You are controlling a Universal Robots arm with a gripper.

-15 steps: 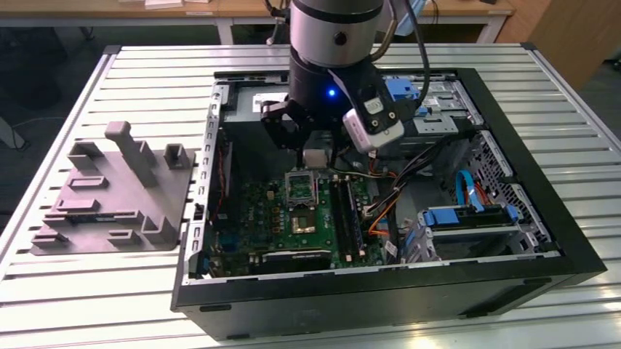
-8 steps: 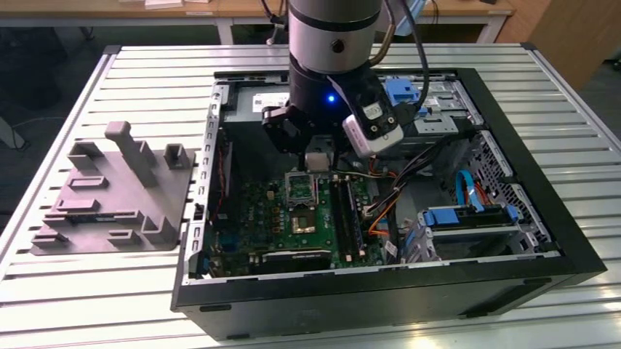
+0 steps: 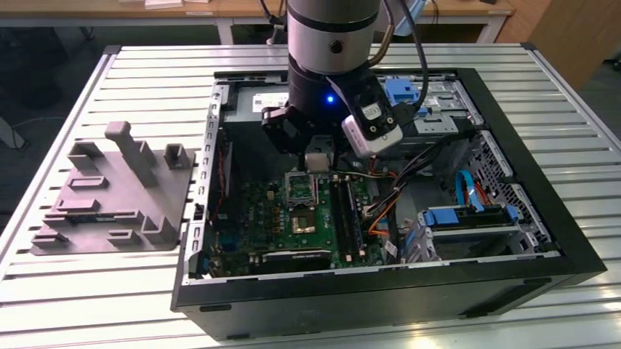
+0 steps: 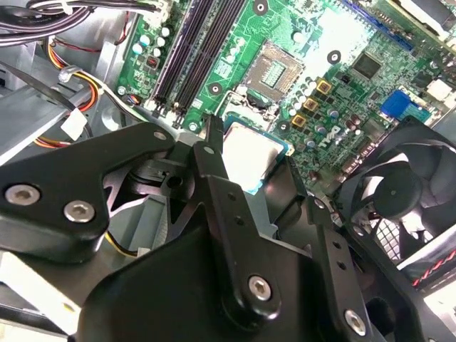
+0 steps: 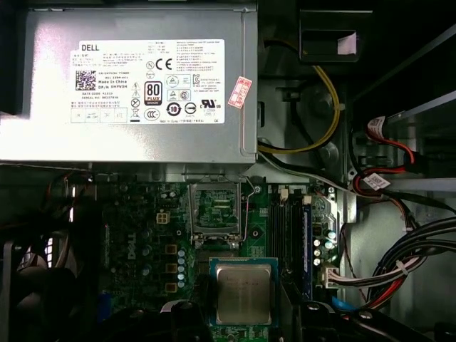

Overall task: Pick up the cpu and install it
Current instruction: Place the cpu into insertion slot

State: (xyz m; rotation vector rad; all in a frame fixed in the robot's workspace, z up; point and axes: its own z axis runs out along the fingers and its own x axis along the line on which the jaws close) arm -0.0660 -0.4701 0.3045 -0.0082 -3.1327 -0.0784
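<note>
Black end effector (image 4: 251, 158) clamped on cpu (image 5: 244, 292), near mobo socket (image 4: 279, 68)

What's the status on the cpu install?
Gripper shut on the cpu, inside the computer case. Cpu hangs over the motherboard, beside the open socket, not seated. Socket looks unobstructed.

A pale slatted metal table (image 3: 87, 305) stands before wooden desks (image 3: 233, 9) on a dark floor (image 3: 39, 73).

Robotics lab: slatted aluminium bench (image 3: 97, 291), opened computer case (image 3: 388, 299).
</note>
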